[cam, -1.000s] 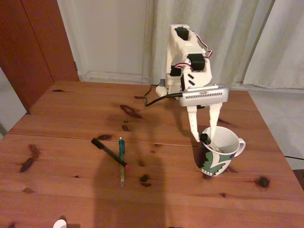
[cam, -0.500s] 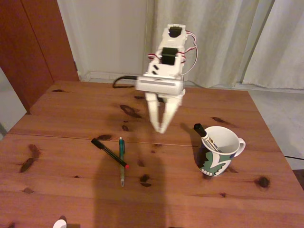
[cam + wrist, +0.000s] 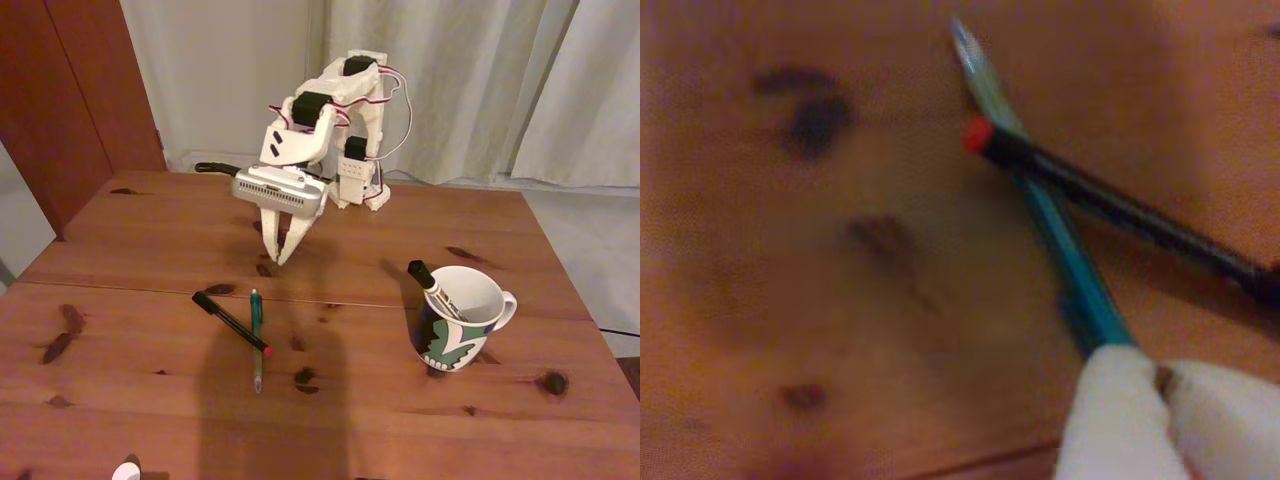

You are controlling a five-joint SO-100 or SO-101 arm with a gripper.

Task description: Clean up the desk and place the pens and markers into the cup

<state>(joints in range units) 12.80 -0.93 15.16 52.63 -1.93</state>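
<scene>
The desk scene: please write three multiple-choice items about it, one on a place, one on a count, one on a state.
1. Where is the white marker?
A. in the cup
B. on the desk
C. in the gripper

2. How many pens lie on the desk?
A. one
B. two
C. four

3. How do the green pen and black pen lie?
A. apart
B. parallel
C. crossed

Answers: 1 A, it leans inside the cup; 2 B, a green and a black one; 3 C, the black pen lies over the green one in both views.

We count one marker (image 3: 430,285), two pens, green (image 3: 256,335) and black (image 3: 232,322), below the claw (image 3: 281,258); one cup (image 3: 459,318).
</scene>
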